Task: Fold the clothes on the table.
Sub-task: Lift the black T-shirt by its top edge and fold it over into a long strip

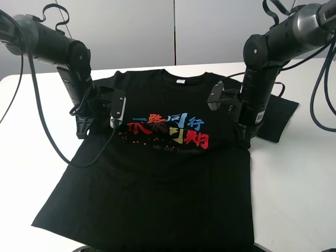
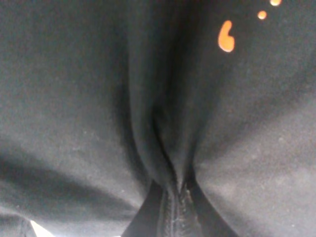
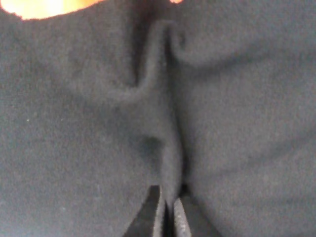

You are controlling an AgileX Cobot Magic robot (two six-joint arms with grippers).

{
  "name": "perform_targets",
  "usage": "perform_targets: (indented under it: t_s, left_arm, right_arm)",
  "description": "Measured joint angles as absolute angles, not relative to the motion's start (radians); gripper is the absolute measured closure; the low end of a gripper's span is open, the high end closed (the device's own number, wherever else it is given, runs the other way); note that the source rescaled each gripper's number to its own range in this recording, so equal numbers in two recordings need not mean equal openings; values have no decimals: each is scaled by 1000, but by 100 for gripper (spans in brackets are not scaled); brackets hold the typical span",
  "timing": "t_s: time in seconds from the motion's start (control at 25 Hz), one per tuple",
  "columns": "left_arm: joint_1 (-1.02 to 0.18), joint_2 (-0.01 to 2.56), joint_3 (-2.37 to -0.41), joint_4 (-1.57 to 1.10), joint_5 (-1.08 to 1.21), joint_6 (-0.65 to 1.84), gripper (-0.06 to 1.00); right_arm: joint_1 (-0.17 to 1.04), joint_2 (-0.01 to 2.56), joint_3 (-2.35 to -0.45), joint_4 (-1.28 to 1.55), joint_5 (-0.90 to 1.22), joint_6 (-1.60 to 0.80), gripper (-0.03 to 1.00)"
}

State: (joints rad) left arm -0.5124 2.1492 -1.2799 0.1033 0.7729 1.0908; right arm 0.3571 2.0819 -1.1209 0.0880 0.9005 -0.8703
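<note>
The black T-shirt [image 1: 168, 178] lies spread flat, chest up, on the white table [image 1: 31, 173], and both pincers are down on it, one at each side of the chest.

The left pincer [image 2: 173, 191] is closed. Its two dark fingertips meet with a thin ridge of black cloth nipped between them. From that nip the fabric rises in a long crease running straight away from the tips, with smooth cloth on either side. A few orange flecks [image 2: 226, 37] of the print lie farther out from the tips and off to one side.

The right pincer [image 3: 169, 193] is also closed, with only a narrow pleat of the same black cloth between its fingertips. Just beyond the tips the pleat curls into a small hooked fold. A bright orange patch [image 3: 44, 7] of print lies well beyond that.

In the high view, the coloured characters [image 1: 170, 131] lie between the two pincers, nearer the left one. The collar [image 1: 170, 79] lies beyond both, toward the far edge of the table. One short sleeve [image 1: 278, 118] lies flat on the outer side of the right pincer. The hem lies on the near side of both pincers, well apart from them.
</note>
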Motion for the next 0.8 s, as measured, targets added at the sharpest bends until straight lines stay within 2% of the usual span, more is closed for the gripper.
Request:
perform_targets:
  t_s: [0.24,0.4,0.64,0.8]
  left_arm:
    - [-511,2117,-1286,140,647,1062,94]
    - [-511,2049,-1394,150,621,1003,94]
    - [-511,1944,-1647,223,661,896,94]
    - [-511,1882,-1798,231,769,874,94]
  right_arm:
    - [359,2054,-1117,0,897,-807,97]
    - [359,1975,-1175,-108,897,-773,97]
    - [359,1820,-1458,-353,910,-740,97]
    - [359,1772,-1690,-372,1010,-737,97]
